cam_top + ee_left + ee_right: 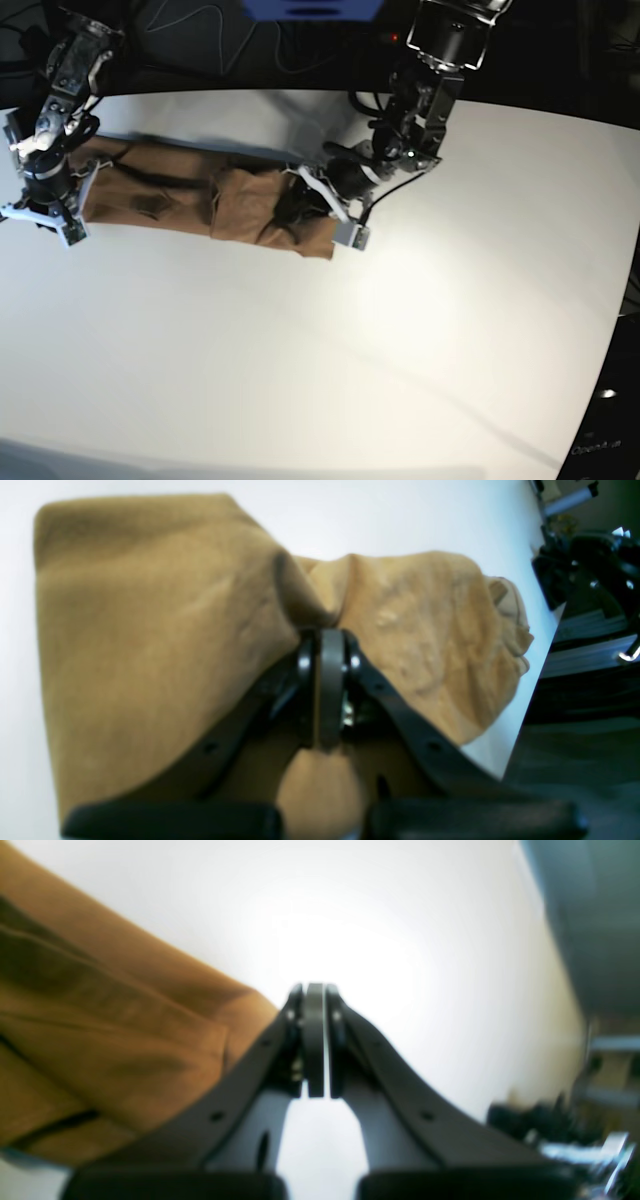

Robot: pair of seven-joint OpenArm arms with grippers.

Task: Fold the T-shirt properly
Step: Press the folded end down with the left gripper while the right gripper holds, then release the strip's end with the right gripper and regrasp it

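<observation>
Tan-brown T-shirt [200, 200]: long folded band across our white table [400, 350]. Left pincer [327, 645] clamps a raised fold at one end; right pincer [315, 990] closed, empty, beside the other. Step: end-over-end fold; next, open the right pincer and grip the other end.

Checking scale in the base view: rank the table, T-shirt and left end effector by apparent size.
1. Table
2. T-shirt
3. Left end effector, though it is partly hidden against the cloth

Both wrist views are soft and blurred, worst at the edges. Glare bleaches the white surface [400, 940] in the right wrist view. The base view is sharper, its far background dark, its corners bowed.
</observation>
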